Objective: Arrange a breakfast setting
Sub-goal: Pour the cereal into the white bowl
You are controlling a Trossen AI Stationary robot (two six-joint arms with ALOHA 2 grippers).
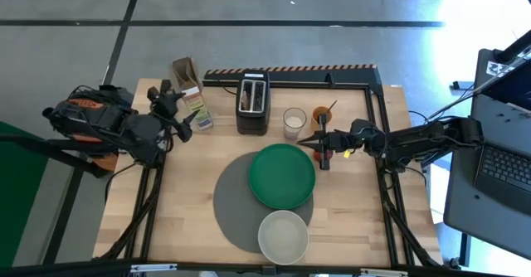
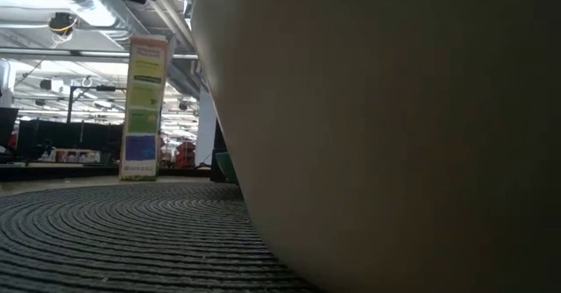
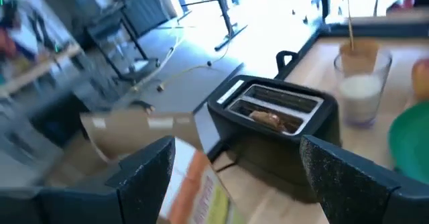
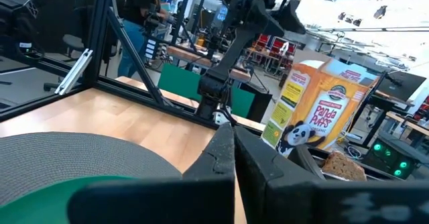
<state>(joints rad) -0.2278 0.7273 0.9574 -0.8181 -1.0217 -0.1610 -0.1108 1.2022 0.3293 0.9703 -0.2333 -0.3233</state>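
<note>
A green plate lies on a round grey mat. A pale bowl stands on the mat's near edge and fills the low view. A cereal box stands upright at the far left, its top flap open. My left gripper hovers open beside and above the box, apart from it. A toast slice sticks up from the black toaster. My right gripper is shut and level and points toward the table's left. A red apple shows partly beside it. My right gripper hovers well above the height of the apple. It does not touch the apple. Nothing shows between its shut fingers in the right wrist view.
A glass of milk and an orange cup with a thin handle in it stand right of the toaster. A dark frame rail runs along the table's far edge. Bare wood lies at the near left.
</note>
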